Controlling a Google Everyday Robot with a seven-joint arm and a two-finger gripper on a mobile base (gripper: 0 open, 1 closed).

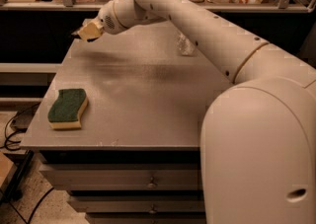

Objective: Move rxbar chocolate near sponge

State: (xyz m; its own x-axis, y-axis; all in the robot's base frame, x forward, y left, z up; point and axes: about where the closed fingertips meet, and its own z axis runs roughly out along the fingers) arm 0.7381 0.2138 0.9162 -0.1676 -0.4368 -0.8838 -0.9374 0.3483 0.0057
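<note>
The sponge [67,108], dark green on top with a pale yellow base, lies flat near the table's front left corner. My gripper [87,32] hangs above the far left corner of the grey table [148,94], well behind the sponge. Its tan fingers [92,30] are closed on a small dark flat thing, the rxbar chocolate [78,34]. Only a dark sliver of the bar shows at the fingertips. The bar is held off the table surface.
A clear crinkled plastic bottle [185,45] lies at the back of the table, partly behind my arm. My arm and white base [256,134] fill the right side. Drawers [148,181] sit under the table. Shelves with goods stand behind.
</note>
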